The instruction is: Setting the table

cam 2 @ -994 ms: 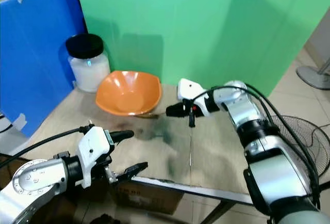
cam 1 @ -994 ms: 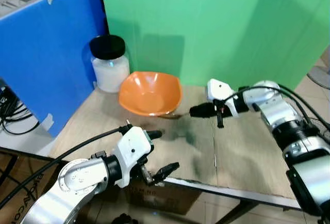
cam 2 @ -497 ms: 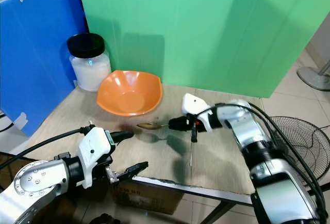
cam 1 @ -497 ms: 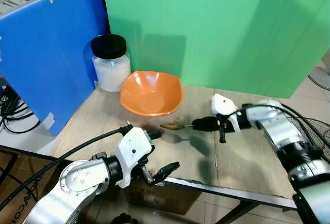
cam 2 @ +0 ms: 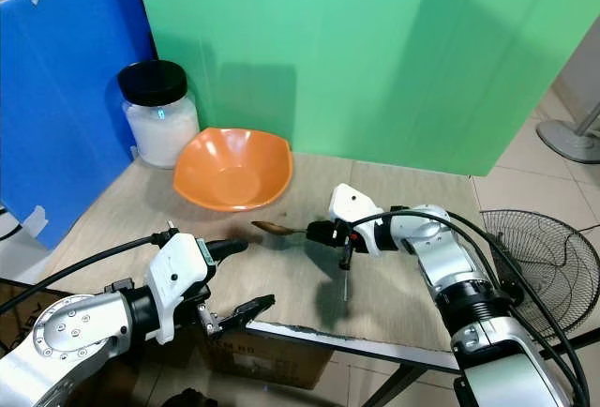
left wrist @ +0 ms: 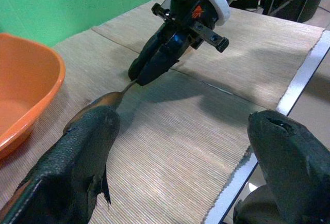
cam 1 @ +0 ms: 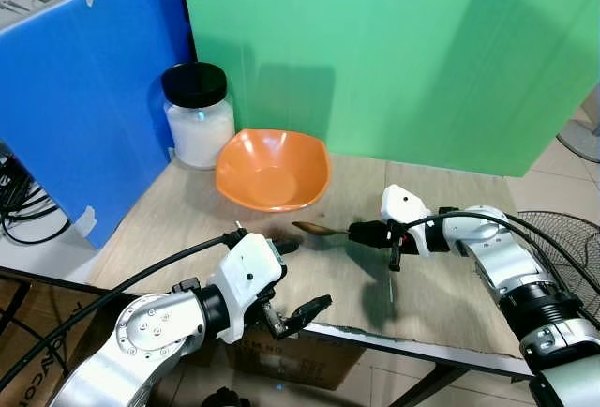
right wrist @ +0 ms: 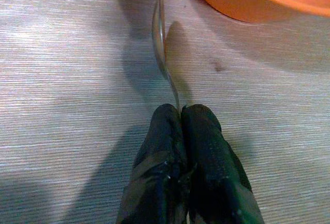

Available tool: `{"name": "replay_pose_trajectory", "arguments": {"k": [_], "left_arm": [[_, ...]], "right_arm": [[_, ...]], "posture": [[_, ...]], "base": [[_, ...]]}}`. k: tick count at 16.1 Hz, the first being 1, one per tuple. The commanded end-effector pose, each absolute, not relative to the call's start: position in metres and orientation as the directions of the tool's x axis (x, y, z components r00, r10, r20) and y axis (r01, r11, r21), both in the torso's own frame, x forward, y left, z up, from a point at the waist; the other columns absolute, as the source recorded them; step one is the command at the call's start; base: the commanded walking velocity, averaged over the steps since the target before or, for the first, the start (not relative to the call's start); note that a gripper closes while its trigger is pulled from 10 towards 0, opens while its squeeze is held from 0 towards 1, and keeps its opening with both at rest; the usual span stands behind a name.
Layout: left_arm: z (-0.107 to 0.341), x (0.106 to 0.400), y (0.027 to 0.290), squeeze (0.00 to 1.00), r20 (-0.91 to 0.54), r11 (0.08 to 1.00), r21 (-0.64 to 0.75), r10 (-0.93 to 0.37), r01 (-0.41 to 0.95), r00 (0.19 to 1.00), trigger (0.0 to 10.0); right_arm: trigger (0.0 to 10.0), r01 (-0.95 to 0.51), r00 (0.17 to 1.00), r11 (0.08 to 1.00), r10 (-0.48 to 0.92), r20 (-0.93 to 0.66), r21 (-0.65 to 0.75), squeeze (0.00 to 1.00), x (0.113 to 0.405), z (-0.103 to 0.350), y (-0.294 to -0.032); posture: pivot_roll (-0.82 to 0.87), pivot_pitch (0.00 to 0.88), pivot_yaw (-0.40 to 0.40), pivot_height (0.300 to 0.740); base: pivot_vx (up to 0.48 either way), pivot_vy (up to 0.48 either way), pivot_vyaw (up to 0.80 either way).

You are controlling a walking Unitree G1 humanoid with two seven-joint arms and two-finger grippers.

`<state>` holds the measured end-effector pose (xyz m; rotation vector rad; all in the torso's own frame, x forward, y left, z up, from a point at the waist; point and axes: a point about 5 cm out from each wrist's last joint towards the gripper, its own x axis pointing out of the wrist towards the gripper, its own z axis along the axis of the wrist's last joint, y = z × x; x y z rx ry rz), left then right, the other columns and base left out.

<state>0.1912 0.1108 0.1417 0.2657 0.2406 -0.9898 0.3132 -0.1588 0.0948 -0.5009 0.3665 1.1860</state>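
Setting: I'm looking down at a wooden table point(cam 1: 178, 210) covered by a woven beige mat point(left wrist: 170, 146), with a green panel point(cam 1: 412, 51) behind it and a blue panel point(cam 1: 84, 88) on my left.
Spoon: a brownish metal spoon point(cam 1: 317, 229) is out over the mat, its bowl pointing toward my left and its handle running back into my right gripper. It sits just in front of the orange bowl and apart from it; I can't tell whether its tip touches the mat.
Right gripper: my right gripper point(cam 1: 360, 233) has its two black fingers point(right wrist: 170, 131) pressed together on the spoon's handle, low over the middle of the table.
Orange bowl: the orange bowl point(cam 1: 272, 169) stands on the far left part of the table.
Jar: a jar point(cam 1: 199, 116) of white contents with a black lid stands just left of the orange bowl, against the blue panel.
Left gripper: my left gripper point(cam 1: 298, 279) hovers at the near table edge, fingers point(left wrist: 77, 157) spread wide apart and holding nothing.
Floor: a wire fan grille point(cam 2: 520, 248) lies on the tiles to my right.
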Motion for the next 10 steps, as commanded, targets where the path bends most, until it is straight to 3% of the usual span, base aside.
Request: {"name": "replay_pose_trajectory", "arguments": {"k": [1,2,3,4,10], "left_arm": [[0.146,0.188,0.107,0.00,-0.307,0.505,0.120,-0.800,0.855,0.516,10.0],[0.145,0.188,0.107,0.00,-0.307,0.505,0.118,-0.800,0.855,0.515,10.0],[0.145,0.188,0.107,0.00,-0.307,0.505,0.118,-0.800,0.855,0.515,10.0],[0.145,0.188,0.107,0.00,-0.308,0.507,0.118,-0.799,0.854,0.517,10.0],[0.143,0.187,0.111,0.00,-0.323,0.510,0.119,-0.792,0.852,0.519,10.0]], "right_arm": [[10.0,-0.935,0.354,0.300,0.769,-0.532,-0.189,0.00,0.315,0.097,-0.162],[10.0,-0.934,0.355,0.308,0.765,-0.536,-0.180,0.67,0.315,0.095,-0.161],[10.0,-0.934,0.356,0.310,0.765,-0.537,-0.178,0.67,0.315,0.095,-0.161],[10.0,-0.935,0.354,0.311,0.765,-0.538,-0.174,1.00,0.315,0.094,-0.160],[10.0,-0.936,0.351,0.316,0.775,-0.526,-0.159,1.00,0.318,0.095,-0.151]], "posture": [[0.12,0.000,-0.056,0.740],[0.12,0.000,-0.059,0.740],[0.12,0.000,-0.059,0.740],[0.12,0.000,-0.061,0.740],[0.12,0.000,-0.058,0.740]], "base": [[0.000,0.000,0.00],[0.000,0.000,0.00],[0.000,0.000,0.00],[0.000,0.000,0.00],[0.000,0.000,0.00]]}}
